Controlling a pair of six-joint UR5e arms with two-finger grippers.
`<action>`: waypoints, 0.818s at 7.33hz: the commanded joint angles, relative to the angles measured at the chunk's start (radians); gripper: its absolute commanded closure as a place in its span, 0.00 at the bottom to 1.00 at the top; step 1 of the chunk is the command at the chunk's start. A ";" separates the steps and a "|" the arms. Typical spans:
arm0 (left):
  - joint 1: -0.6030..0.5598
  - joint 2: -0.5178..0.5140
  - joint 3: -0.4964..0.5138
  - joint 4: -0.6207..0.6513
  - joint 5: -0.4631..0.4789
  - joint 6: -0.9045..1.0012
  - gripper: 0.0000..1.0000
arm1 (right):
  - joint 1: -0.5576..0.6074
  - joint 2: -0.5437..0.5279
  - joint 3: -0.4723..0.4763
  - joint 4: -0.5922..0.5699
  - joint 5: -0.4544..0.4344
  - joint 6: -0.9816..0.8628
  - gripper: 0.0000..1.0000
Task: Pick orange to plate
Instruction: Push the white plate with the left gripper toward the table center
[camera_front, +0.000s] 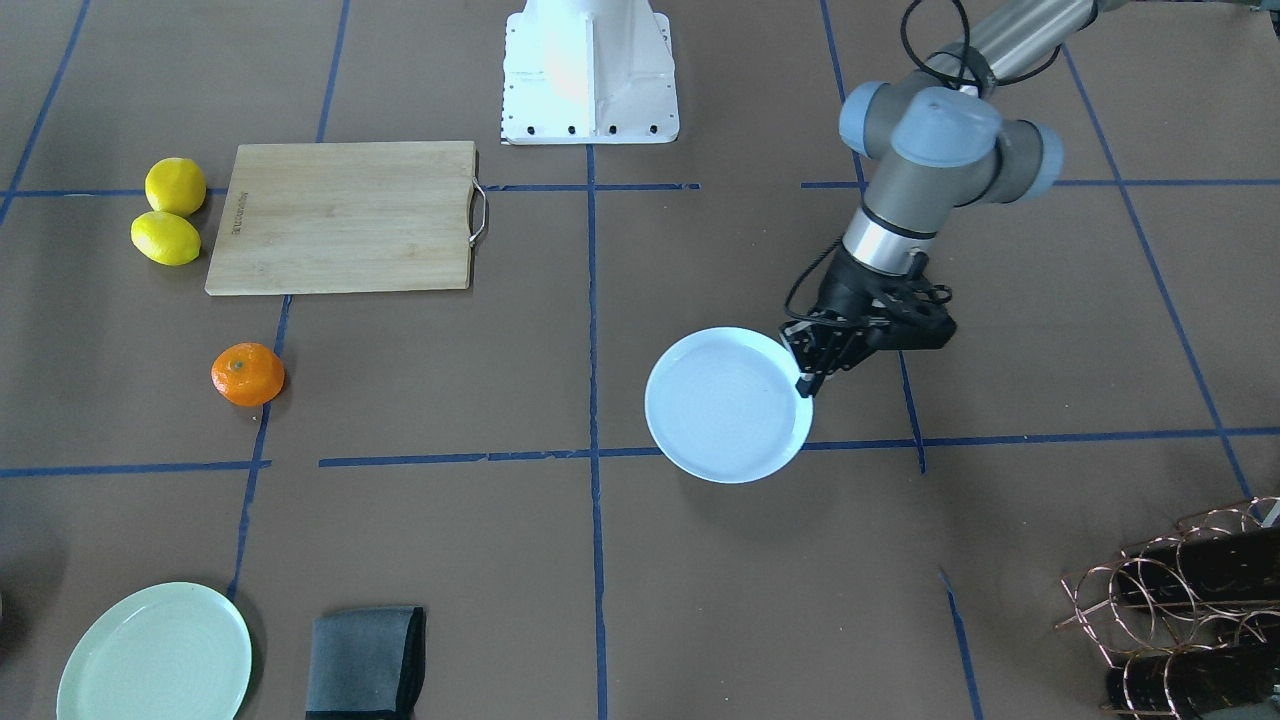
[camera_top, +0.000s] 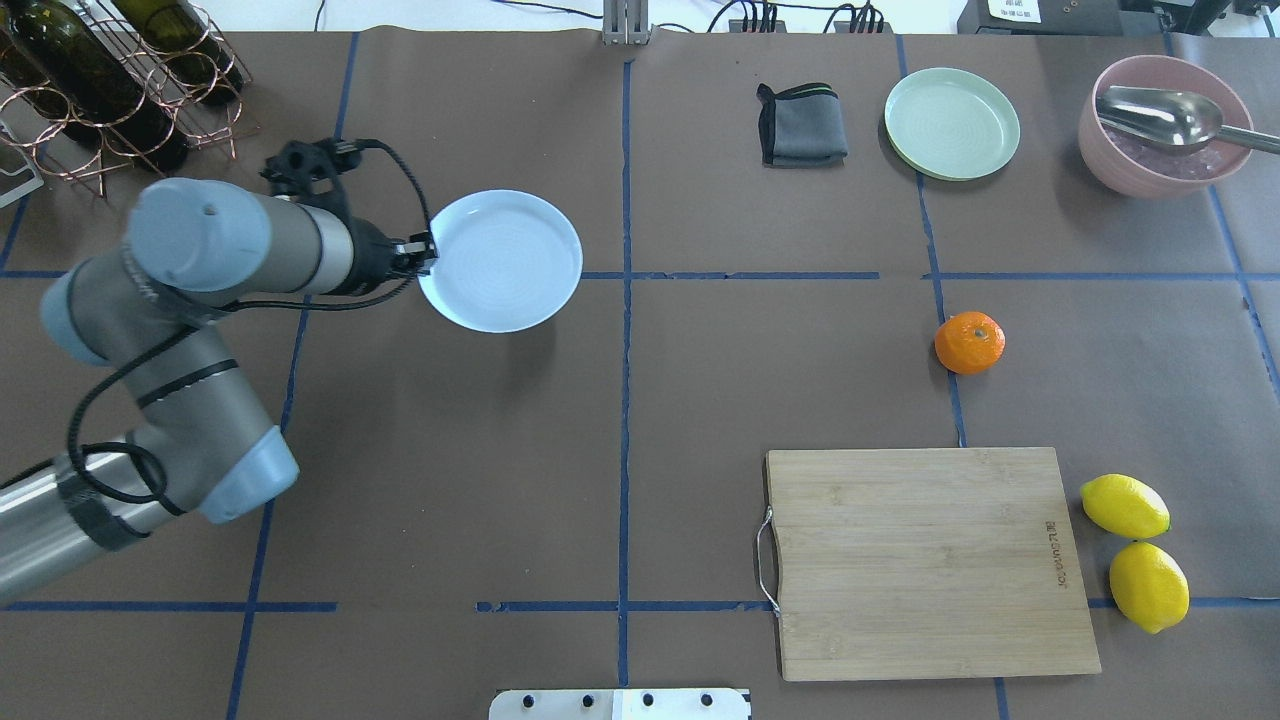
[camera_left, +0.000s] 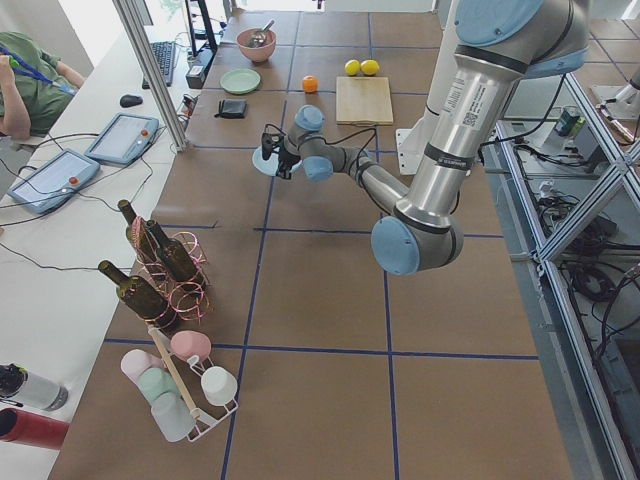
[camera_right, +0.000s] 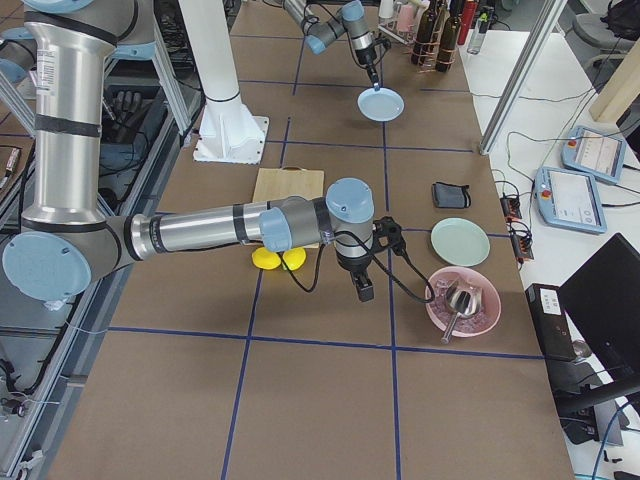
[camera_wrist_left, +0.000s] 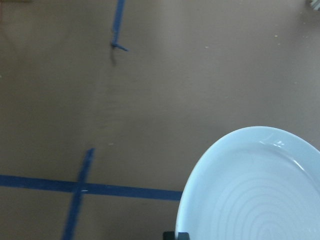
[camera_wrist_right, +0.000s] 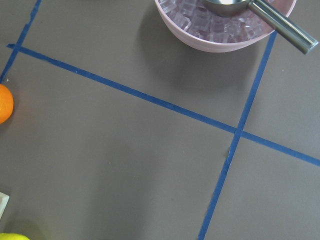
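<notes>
The silver-and-pale-blue jointed left arm (camera_top: 190, 250) comes in from the robot's left edge of the brown table (camera_top: 620, 400), folds at the elbow and turns its wrist toward the table's middle. A black cable loops along it. Its black two-finger left gripper (camera_front: 806, 378) points mostly down, tilted a little, over the far left part of the table. The jaws are closed on the near rim of a round pale bluish-white plate (camera_front: 725, 405).

The matching right arm (camera_right: 230, 225) stretches out level from the robot's side, with its wrist bent down. Its black right gripper (camera_right: 364, 292) hangs pointing at the table near the right edge. Its jaws stand wide open.
</notes>
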 joint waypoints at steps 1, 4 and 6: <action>0.100 -0.156 0.106 0.065 0.055 -0.120 1.00 | 0.000 0.000 -0.001 -0.001 0.000 0.004 0.00; 0.154 -0.171 0.139 0.063 0.101 -0.122 1.00 | 0.000 0.000 -0.002 -0.001 0.000 0.005 0.00; 0.161 -0.162 0.136 0.063 0.101 -0.110 0.30 | 0.000 0.000 -0.003 -0.001 0.000 0.010 0.00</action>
